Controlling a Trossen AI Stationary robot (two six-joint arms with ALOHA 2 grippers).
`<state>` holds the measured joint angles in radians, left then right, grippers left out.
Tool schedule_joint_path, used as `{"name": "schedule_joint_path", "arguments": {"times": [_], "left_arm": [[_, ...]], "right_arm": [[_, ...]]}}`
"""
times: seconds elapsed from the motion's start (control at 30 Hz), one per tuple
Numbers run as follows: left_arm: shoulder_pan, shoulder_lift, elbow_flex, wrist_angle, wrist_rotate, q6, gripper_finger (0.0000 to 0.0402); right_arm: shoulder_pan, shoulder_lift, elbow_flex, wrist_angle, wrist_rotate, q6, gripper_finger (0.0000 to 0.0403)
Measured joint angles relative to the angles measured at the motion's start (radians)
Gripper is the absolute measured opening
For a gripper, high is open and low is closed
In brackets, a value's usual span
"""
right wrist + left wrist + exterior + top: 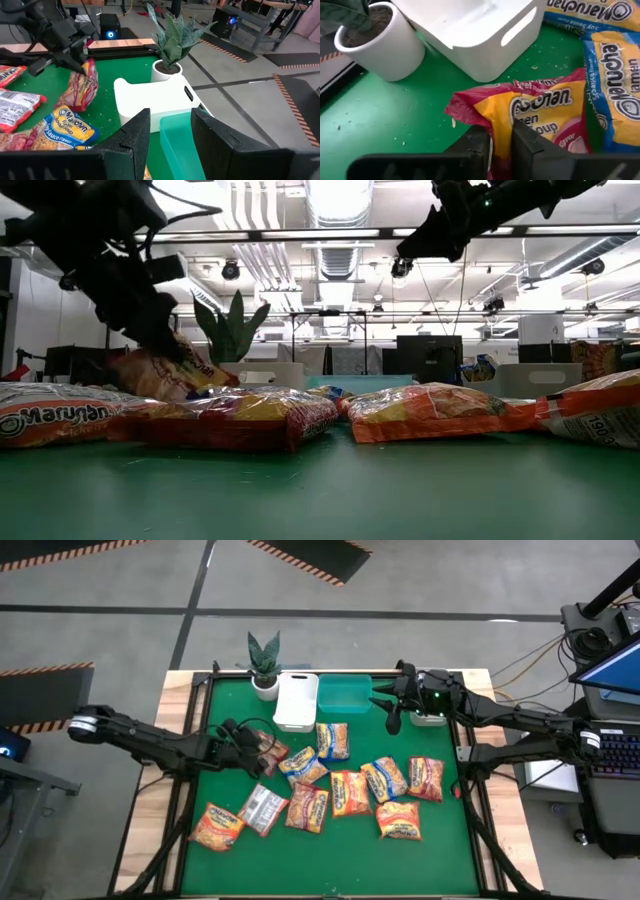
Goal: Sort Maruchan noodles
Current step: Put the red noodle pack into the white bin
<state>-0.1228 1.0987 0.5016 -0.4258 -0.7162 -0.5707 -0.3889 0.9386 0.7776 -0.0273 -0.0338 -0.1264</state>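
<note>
Several Maruchan noodle packets (350, 790) lie scattered on the green mat, orange-yellow, red and blue-marked. My left gripper (250, 740) is at the mat's left, near the white bin (296, 700), shut on a red-and-yellow packet (270, 752). In the right wrist view this packet (82, 85) stands tilted under the gripper. My right gripper (170, 135) hangs above the teal bin (345, 692) at the far edge, open, with nothing between its fingers. My left gripper pinches the red-and-yellow packet by one crinkled end (501, 132) between its two fingers. The fingers slant down from the table's left. The packet is tilted up on end (165, 370); whether its lower end rests on the mat I cannot tell.
A potted plant in a white pot (265, 680) stands left of the white bin at the far edge. Blue-marked packets (615, 95) lie just right of the held one. The mat's near strip (330, 860) is bare green.
</note>
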Motion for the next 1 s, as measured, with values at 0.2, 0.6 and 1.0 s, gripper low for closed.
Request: {"name": "schedule_joint_path", "arguments": {"times": [0.2,0.6,1.0], "left_arm": [[0.001,0.023,0.098,-0.171,-0.039,0.000,0.0101],[-0.033,-0.177,0.156,0.047,0.219,0.566,0.0148],[-0.032,-0.616,-0.179,0.539,0.350,0.644,0.0030]], "right_arm": [[0.000,0.000,0.000,-0.024,0.000,0.033,0.0132],[0.020,-0.068,-0.219,0.120,-0.416,0.028,0.0132],[0.023,-0.403,-0.544,0.382,-0.385,0.021,0.0132]]}}
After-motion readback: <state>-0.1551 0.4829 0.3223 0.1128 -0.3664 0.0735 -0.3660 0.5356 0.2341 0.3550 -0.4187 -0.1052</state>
